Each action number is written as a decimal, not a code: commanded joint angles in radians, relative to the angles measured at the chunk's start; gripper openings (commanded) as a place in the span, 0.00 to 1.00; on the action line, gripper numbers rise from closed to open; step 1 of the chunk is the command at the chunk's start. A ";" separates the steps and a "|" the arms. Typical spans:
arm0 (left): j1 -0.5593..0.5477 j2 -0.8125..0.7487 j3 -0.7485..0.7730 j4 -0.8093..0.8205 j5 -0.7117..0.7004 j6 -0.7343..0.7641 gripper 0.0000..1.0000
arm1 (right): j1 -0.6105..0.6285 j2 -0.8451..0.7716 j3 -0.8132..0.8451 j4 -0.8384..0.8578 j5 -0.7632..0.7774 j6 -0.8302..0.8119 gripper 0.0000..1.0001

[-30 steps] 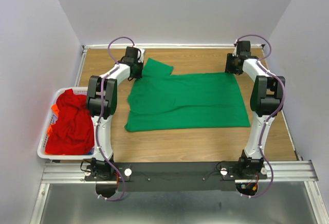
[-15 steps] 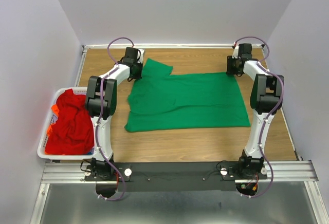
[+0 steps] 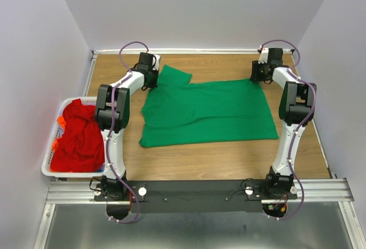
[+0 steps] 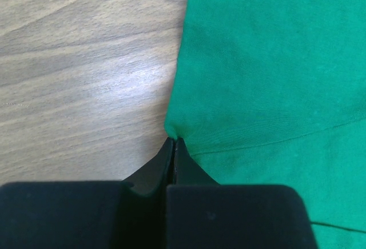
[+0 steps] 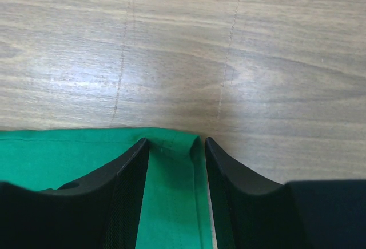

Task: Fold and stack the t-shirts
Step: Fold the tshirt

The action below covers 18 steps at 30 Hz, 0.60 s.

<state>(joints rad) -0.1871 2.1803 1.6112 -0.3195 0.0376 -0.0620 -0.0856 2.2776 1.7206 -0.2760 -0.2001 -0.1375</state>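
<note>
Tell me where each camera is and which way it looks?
Top external: above and behind the arms, looking down at the table, the green t-shirt and the basket of red t-shirts; both arms show.
Left wrist: on the left arm, looking down along the left gripper, shut on the shirt's edge; its fingers show.
Right wrist: on the right arm, looking down past the right gripper, open astride a shirt corner; its fingers show.
Shared: all see the green t-shirt and the table.

Bright green t-shirt (image 3: 211,115), red t-shirts (image 3: 77,137), white basket (image 3: 63,175)
</note>
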 commanded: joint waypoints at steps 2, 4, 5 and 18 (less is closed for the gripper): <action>0.014 0.001 -0.040 -0.056 -0.030 -0.004 0.00 | -0.035 0.076 0.014 -0.035 -0.093 0.001 0.49; 0.014 0.003 -0.039 -0.058 -0.030 -0.002 0.00 | -0.046 0.077 0.017 -0.037 -0.113 0.003 0.40; 0.014 0.001 -0.037 -0.058 -0.030 -0.001 0.00 | -0.046 0.077 0.017 -0.038 -0.117 0.001 0.37; 0.018 -0.016 -0.011 -0.047 -0.058 0.016 0.00 | -0.048 0.040 0.026 -0.054 -0.114 -0.007 0.01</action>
<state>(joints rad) -0.1844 2.1780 1.6077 -0.3157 0.0261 -0.0639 -0.1303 2.2967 1.7374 -0.2646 -0.3058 -0.1440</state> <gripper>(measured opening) 0.009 0.012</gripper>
